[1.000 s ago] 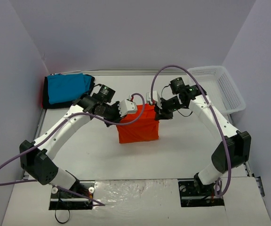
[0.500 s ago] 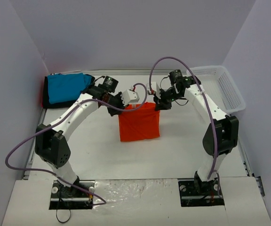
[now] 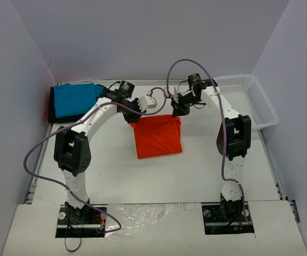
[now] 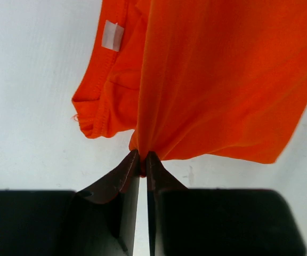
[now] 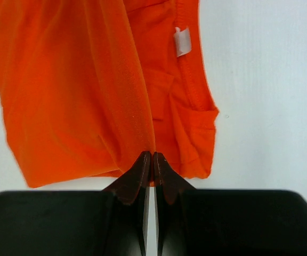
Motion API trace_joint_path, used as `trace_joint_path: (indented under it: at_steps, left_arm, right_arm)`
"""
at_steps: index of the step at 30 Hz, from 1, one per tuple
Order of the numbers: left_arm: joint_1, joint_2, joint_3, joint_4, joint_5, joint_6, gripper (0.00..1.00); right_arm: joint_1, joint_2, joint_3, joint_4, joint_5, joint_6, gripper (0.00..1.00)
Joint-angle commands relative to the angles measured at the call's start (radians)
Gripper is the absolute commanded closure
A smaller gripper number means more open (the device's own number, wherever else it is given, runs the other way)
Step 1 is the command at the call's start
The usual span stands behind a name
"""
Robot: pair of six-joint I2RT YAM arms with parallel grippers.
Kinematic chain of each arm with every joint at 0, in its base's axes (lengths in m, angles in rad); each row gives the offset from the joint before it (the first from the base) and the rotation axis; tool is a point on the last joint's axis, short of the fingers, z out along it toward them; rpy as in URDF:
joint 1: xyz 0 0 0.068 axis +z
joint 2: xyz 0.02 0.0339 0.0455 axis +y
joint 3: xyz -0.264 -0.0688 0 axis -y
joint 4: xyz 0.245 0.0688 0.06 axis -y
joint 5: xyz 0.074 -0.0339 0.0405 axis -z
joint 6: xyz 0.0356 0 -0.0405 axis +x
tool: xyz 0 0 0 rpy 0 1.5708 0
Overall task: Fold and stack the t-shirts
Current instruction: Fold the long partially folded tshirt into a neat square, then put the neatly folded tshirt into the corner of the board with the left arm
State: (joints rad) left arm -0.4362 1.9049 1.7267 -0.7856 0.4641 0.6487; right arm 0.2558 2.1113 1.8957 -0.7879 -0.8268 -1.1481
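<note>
your orange shirt lies mid-table, far edge lifted. the left gripper and right gripper are each pinched tight on a far corner, i'd guess to keep the fold square. far left, the turquoise shirt sits on the black shirt, path looks free. the basket is far right, out of your way

Shirts and a basket along the far side of the flat white table.
The bright orange-red cloth t-shirt sits mid-table, toward the far edge. Its far left corner is pinched in the left gripper and its far right corner in the right gripper. The folded turquoise-blue cloth t-shirt lies on the folded black cloth t-shirt in the far left corner, well apart from the first. The white plastic mesh basket stands at the far right corner.
</note>
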Motion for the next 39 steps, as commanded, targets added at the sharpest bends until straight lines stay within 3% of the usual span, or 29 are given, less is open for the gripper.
trace_joint_path:
  at_steps: [1, 2, 4, 5, 6, 7, 8, 10, 12, 13, 14, 20, 23, 24, 25, 27, 32, 34, 39]
  left_arm:
    - [0.030, 0.023, 0.040, 0.041, -0.106, -0.012, 0.91]
    - [0.030, 0.042, 0.039, 0.071, -0.131, -0.014, 0.82]
    - [0.033, 0.107, 0.056, 0.154, -0.209, -0.008, 0.74]
    - [0.036, 0.141, 0.077, 0.161, -0.220, 0.000, 0.74]
    - [0.039, 0.205, 0.106, 0.148, -0.234, -0.001, 0.72]
    - [0.043, 0.235, 0.144, 0.123, -0.240, -0.003, 0.63]
    - [0.045, 0.259, 0.218, 0.074, -0.243, -0.020, 0.55]
    - [0.048, 0.278, 0.249, 0.055, -0.251, -0.027, 0.55]
    - [0.048, 0.214, 0.200, 0.106, -0.281, -0.061, 0.60]
    - [0.048, 0.186, 0.171, 0.124, -0.288, -0.070, 0.61]
    - [0.047, 0.125, 0.113, 0.153, -0.291, -0.087, 0.61]
    - [0.042, -0.152, -0.065, 0.238, -0.406, -0.207, 0.61]
    - [0.044, -0.292, -0.174, 0.249, -0.387, -0.250, 0.61]
    - [0.045, -0.328, -0.228, 0.252, -0.380, -0.257, 0.55]
    - [0.045, -0.395, -0.257, 0.265, -0.380, -0.285, 0.43]
    - [0.051, -0.453, -0.309, 0.269, -0.357, -0.317, 0.21]
    - [0.083, -0.575, -0.455, 0.263, -0.173, -0.406, 0.12]
    - [0.114, -0.589, -0.486, 0.263, -0.151, -0.438, 0.03]
    - [0.238, -0.670, -0.556, 0.341, -0.042, -0.556, 0.06]
  right_arm:
    - [-0.027, 0.103, 0.151, 0.002, 0.023, 0.014, 1.00]
    - [-0.032, 0.187, 0.198, 0.003, 0.022, 0.033, 1.00]
    - [-0.035, 0.284, 0.370, 0.003, 0.044, 0.060, 1.00]
    - [-0.036, 0.374, 0.429, 0.000, 0.070, 0.095, 0.95]
    - [-0.038, 0.416, 0.487, -0.002, 0.075, 0.111, 0.83]
    - [-0.041, 0.450, 0.534, 0.001, 0.084, 0.117, 0.74]
    - [-0.041, 0.484, 0.589, 0.007, 0.107, 0.138, 0.73]
    - [-0.041, 0.487, 0.594, 0.027, 0.112, 0.156, 0.67]
    - [-0.039, 0.435, 0.521, 0.044, 0.106, 0.184, 0.62]
    - [-0.038, 0.376, 0.478, 0.082, 0.100, 0.192, 0.53]
    - [-0.038, 0.342, 0.373, 0.113, 0.098, 0.203, 0.51]
    - [-0.003, 0.069, 0.062, 0.355, 0.162, 0.340, 0.47]
    - [0.051, -0.048, -0.059, 0.461, 0.334, 0.413, 0.44]
    - [0.069, -0.068, -0.090, 0.493, 0.392, 0.436, 0.43]
    - [0.086, -0.097, -0.096, 0.501, 0.529, 0.489, 0.40]
    - [0.152, -0.117, -0.109, 0.480, 0.661, 0.534, 0.38]
    - [0.293, -0.240, -0.343, 0.476, 0.865, 0.516, 0.39]
    - [0.359, -0.295, -0.455, 0.506, 0.897, 0.522, 0.39]
    - [0.490, -0.347, -0.560, 0.546, 0.986, 0.519, 0.39]
